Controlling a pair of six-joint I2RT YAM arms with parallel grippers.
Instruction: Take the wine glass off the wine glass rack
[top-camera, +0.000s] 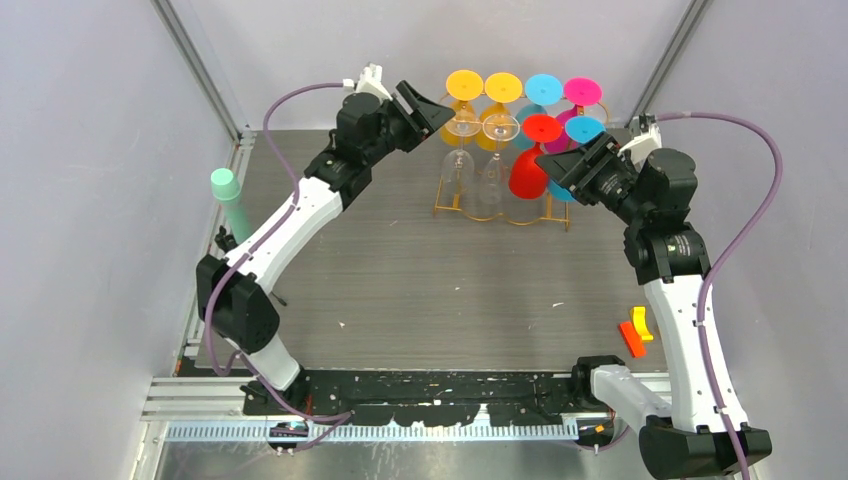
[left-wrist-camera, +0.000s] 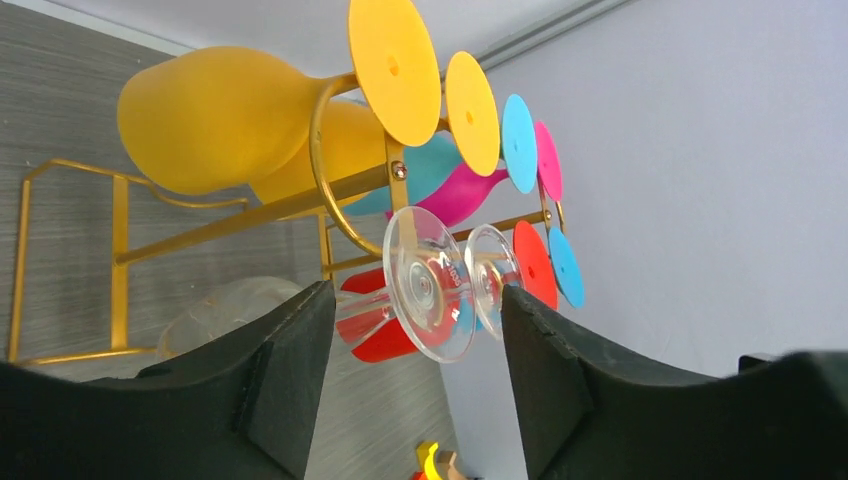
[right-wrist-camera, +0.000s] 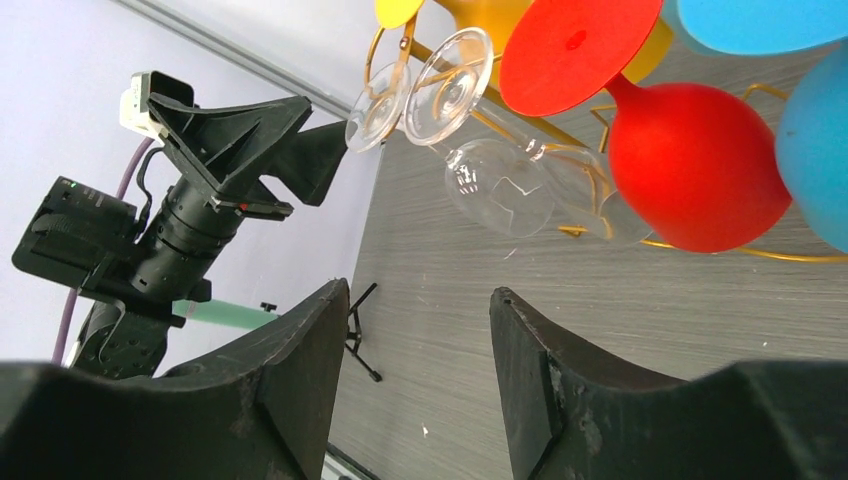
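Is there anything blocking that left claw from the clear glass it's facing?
Nothing visible does. The left gripper is open, and the nearest clear wine glass hangs on the wine glass rack straight ahead, with only air between.

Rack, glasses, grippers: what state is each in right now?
Rack: upright, holding glasses.
Clear glasses: both hanging upside down.
Red glass: hanging upside down.
Yellow glasses: hanging upside down.
Blue glasses: hanging upside down.
Pink glass: hanging upside down.
Left gripper: open, empty, facing the clear glasses.
Right gripper: open, empty, near the red glass.
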